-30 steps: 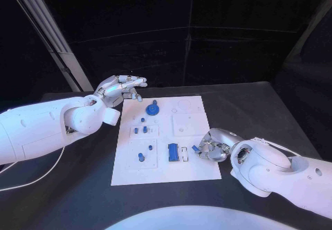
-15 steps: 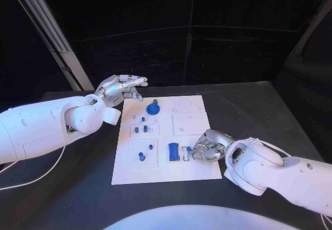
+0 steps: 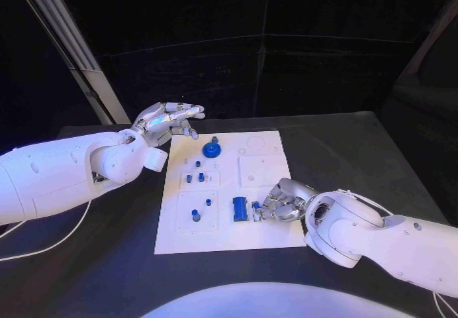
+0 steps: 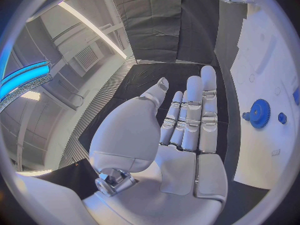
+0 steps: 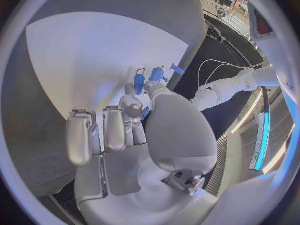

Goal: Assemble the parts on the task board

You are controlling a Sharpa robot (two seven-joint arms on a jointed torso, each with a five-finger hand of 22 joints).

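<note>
The right hand (image 3: 282,202) is low over the near right part of the white task board (image 3: 225,238), with its fingers (image 5: 131,106) bent in close together around a small blue part (image 3: 256,207), though I cannot tell for sure that it is holding it. Right beside those fingers a long blue block (image 3: 239,209) stands in its slot on the board. Farther back, a round blue gear (image 3: 211,150) with little teeth sits near the far end of the board, and the left hand (image 3: 170,120) is up in the air by the board's far left corner, holding nothing, with its fingers (image 4: 199,110) straight and side by side.
</note>
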